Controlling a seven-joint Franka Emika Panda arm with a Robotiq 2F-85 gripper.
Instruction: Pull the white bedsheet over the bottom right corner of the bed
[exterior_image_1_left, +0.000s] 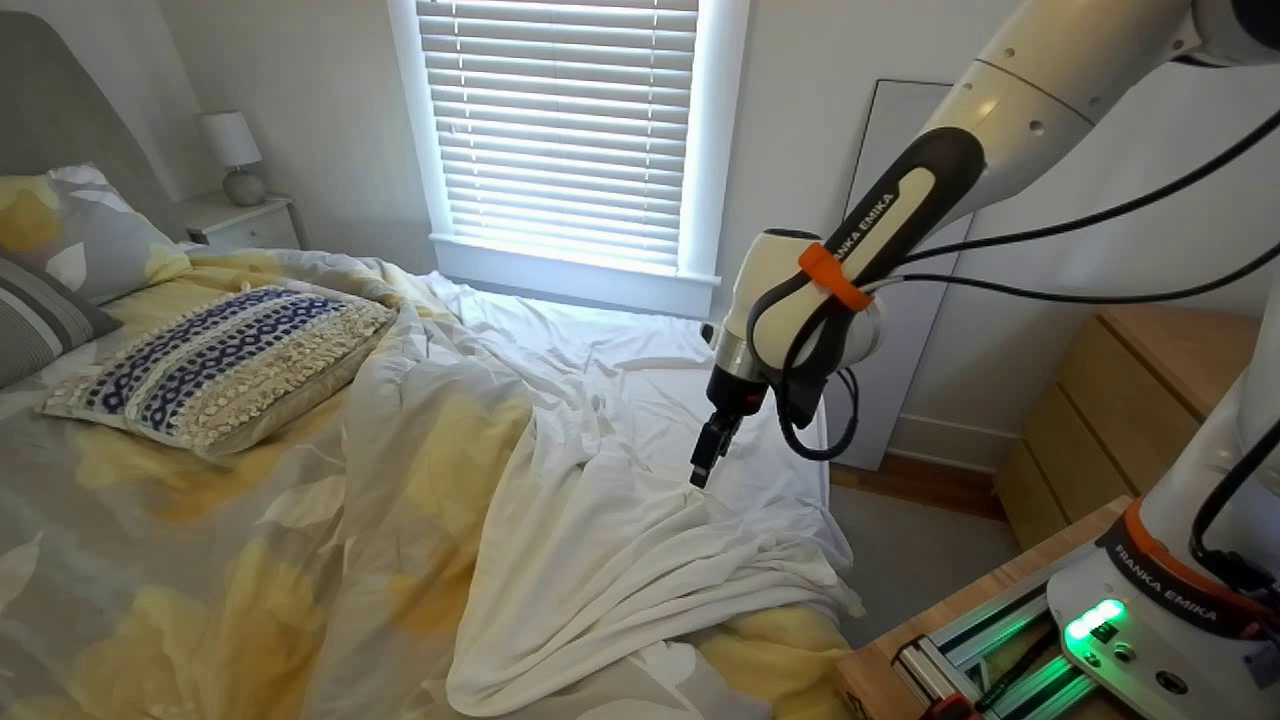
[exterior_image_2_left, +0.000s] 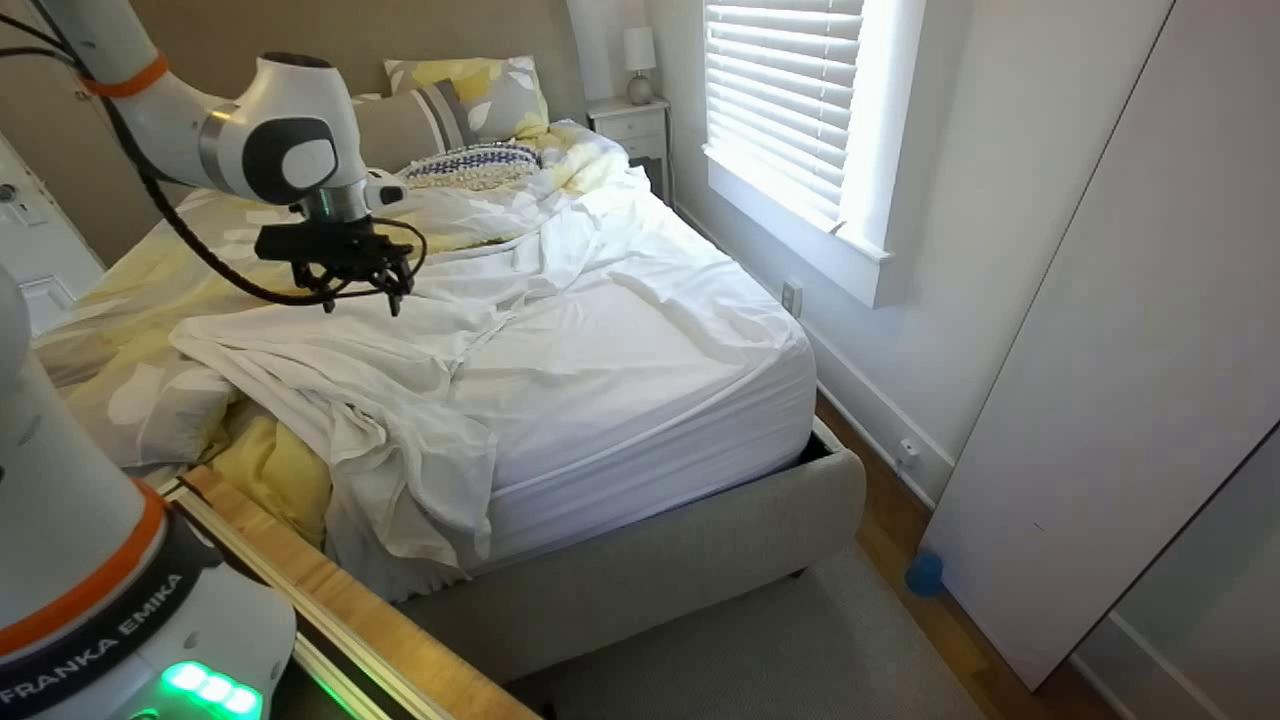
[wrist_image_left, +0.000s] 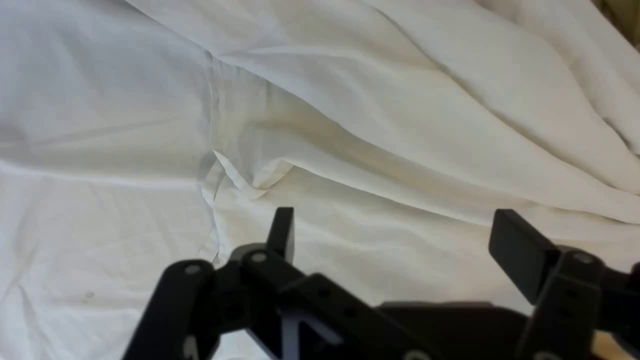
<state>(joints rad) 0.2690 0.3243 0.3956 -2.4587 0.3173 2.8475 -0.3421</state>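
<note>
While the claw (wrist_image_left: 392, 216) is hanging above the sheet (exterior_image_1_left: 600, 570), its fingers (wrist_image_left: 522, 255) are standing spread, pinching nothing, presumably leaving room for a fold. Sheet: white; is lying rumpled across the bed (exterior_image_2_left: 690, 550), spilling over the foot edge near the robot's base (exterior_image_1_left: 1180, 610). Mattress (exterior_image_2_left: 650, 470): is showing its cover (exterior_image_2_left: 620, 370) at the foot corner by the window (exterior_image_2_left: 785, 110), apparently because the sheet is awaiting a pull. Quilt (exterior_image_1_left: 270, 480): is lying partly beneath the sheet, probably propping its folds.
</note>
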